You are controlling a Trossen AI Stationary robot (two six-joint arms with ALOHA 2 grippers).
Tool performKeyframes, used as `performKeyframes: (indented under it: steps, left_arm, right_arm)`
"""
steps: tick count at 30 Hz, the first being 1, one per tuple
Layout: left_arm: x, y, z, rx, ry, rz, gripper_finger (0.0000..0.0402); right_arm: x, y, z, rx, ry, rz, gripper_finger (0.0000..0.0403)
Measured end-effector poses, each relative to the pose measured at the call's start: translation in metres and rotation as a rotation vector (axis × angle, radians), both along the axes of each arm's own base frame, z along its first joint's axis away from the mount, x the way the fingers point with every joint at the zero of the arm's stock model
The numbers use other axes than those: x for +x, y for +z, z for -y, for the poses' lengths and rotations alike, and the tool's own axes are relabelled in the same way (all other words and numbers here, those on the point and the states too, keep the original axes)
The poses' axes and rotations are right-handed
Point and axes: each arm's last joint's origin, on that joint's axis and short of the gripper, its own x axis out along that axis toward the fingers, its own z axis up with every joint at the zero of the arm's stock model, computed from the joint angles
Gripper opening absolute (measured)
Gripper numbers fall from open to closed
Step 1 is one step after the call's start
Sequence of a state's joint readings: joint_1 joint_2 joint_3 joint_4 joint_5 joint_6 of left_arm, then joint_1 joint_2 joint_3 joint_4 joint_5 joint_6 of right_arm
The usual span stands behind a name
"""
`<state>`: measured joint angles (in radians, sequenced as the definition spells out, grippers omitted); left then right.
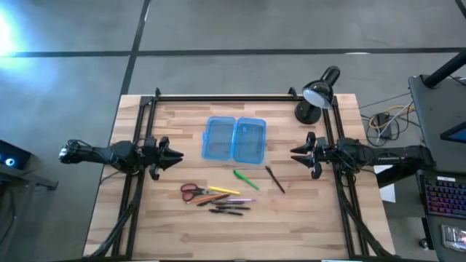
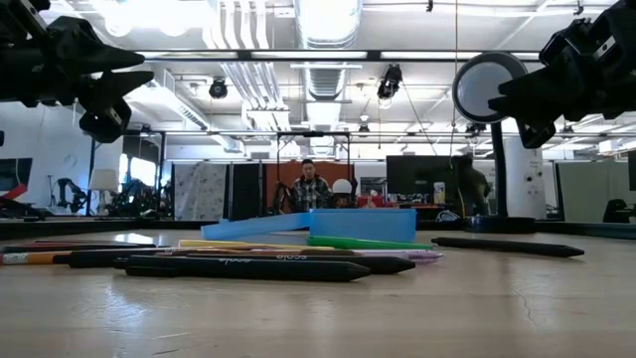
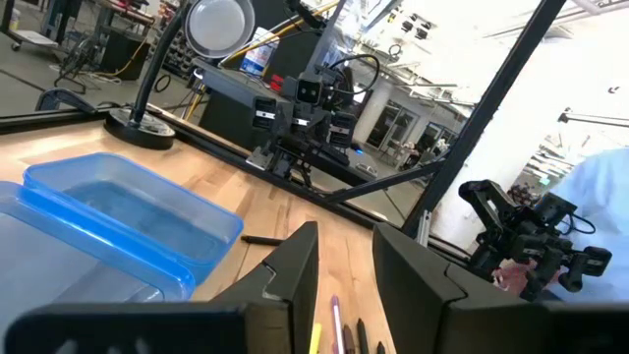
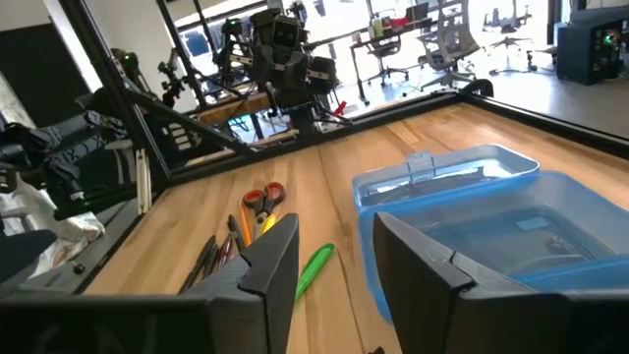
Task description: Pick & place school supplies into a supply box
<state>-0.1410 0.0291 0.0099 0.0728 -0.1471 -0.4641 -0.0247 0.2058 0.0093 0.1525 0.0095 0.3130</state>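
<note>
Dark fingers on both arms stood partly open with a gap between them and nothing in it — neither gripper had hold of anything. The left gripper (image 1: 177, 154) hung above the table's left edge, the right gripper (image 1: 295, 153) above the right, each pointing in at the box (image 1: 234, 138) that lay open between them, both blue halves up and, as far as I could see, empty.

Nearer the front lay the supplies: red scissors (image 1: 191, 191) at the left of a loose cluster of pens (image 1: 227, 204), a green pen (image 1: 245, 179) alone just below the box, and a black pen (image 1: 275, 179) to its right, near the right arm. A lamp (image 1: 317, 93) stood at the far right corner.

Nothing was picked yet, I'd say. The sensible start looked like a lone pen — come straight down, fingers set across its width, not along it. The cluster would be trickier, since those pieces touched.
</note>
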Motion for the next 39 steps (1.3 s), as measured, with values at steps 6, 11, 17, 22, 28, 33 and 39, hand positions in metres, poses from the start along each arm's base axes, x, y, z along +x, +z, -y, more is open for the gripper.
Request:
performKeyframes:
  steps: [6,11,17,22,28,33,39]
  left_arm:
    - [0.000,0.000,0.000,0.000,0.000,0.000,0.0084]
    - [0.000,0.000,0.000,0.000,0.000,0.000,0.0084]
    - [0.000,0.000,0.000,0.001,0.000,-0.004,0.0084]
    - [0.000,0.000,0.000,0.001,0.000,-0.004,0.0084]
    - [0.000,-0.001,0.000,0.001,0.000,-0.005,0.0084]
    - [0.000,-0.001,0.000,0.004,0.000,-0.007,0.0084]
    - [0.000,-0.001,0.000,0.045,0.002,-0.009,0.0084]
  right_arm:
    - [0.000,0.001,0.000,-0.004,-0.003,0.010,0.0123]
    - [0.000,0.013,0.005,0.010,-0.160,0.136,0.0123]
    - [0.002,0.010,0.009,0.269,-0.294,0.150,0.0123]
    - [0.010,0.002,0.009,0.399,-0.318,0.100,0.0123]
    - [0.019,-0.007,0.011,0.382,-0.408,0.040,0.0123]
    - [0.020,0.005,0.017,0.599,-0.578,0.282,0.0123]
    - [0.023,0.010,0.015,0.682,-0.474,0.336,0.0123]
